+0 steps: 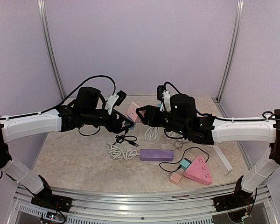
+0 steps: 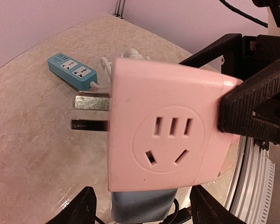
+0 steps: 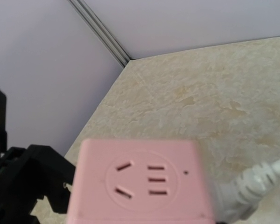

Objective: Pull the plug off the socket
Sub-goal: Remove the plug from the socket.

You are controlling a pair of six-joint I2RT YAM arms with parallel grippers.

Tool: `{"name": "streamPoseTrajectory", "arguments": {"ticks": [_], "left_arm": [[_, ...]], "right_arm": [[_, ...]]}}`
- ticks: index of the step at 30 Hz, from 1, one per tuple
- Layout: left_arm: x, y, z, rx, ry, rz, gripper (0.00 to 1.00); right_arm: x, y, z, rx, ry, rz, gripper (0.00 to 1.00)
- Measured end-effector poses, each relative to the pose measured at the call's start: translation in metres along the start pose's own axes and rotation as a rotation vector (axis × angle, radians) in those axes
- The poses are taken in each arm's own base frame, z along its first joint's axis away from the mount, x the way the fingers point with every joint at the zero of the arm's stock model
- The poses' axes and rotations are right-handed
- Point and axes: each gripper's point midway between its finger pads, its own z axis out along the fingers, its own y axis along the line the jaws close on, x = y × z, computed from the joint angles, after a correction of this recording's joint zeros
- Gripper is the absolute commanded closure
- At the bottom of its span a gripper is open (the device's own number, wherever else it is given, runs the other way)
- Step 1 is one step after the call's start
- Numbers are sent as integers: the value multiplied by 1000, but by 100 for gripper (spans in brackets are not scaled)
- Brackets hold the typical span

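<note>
- Pinching the pink socket cube with the right gripper: in the left wrist view, one ribbed black finger pressed against the cube's right side.
- Held clear of the table, above its middle, between the two arms.
- Showing a round face with three slots over two slanted ones, and two flat metal prongs sticking out bare from the cube's left side.
- Reaching in from the left with the left gripper, a blue block sitting between its jaws and against the cube's lower edge in that view.
- Those jaws do not yet pinch the blue block but merely stand spread around it.
- Lying far left on the table in the left wrist view: a teal power strip.
- Resting nearer the arm bases: a purple power strip, a white cable coil to its left, and to its right a small teal adapter, a peach block and a pink triangular socket.
- Blurred in the right wrist view: a white cable end just beside the cube's right edge; joined or not, cannot tell.
</note>
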Motion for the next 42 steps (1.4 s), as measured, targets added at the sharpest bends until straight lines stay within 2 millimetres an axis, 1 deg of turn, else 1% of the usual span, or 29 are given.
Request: {"name": "streamPoseTrajectory", "arguments": {"ticks": [2, 4, 5, 9, 15, 30, 32, 36, 42], "left_arm": [[1, 1, 0, -9, 3, 1, 31], [2, 3, 2, -21, 7, 3, 27], [3, 3, 2, -26, 11, 4, 27], [11, 7, 6, -42, 36, -2, 36], [14, 6, 8, -40, 47, 1, 45], [14, 5, 8, -35, 48, 4, 47], [14, 5, 8, -35, 48, 5, 54], [14, 4, 8, -31, 50, 16, 58], [14, 4, 8, -30, 50, 17, 73]], "right_arm": [[0, 0, 0, 1, 0, 0, 100], [0, 0, 0, 1, 0, 0, 100], [0, 0, 0, 1, 0, 0, 100], [0, 0, 0, 1, -1, 0, 100], [-4, 3, 0, -6, -9, 5, 100], [-2, 3, 2, -9, -6, 21, 100], [-1, 3, 3, -9, -4, 23, 100], [-1, 3, 4, -10, -6, 29, 100], [-1, 3, 4, -10, -7, 29, 100]]}}
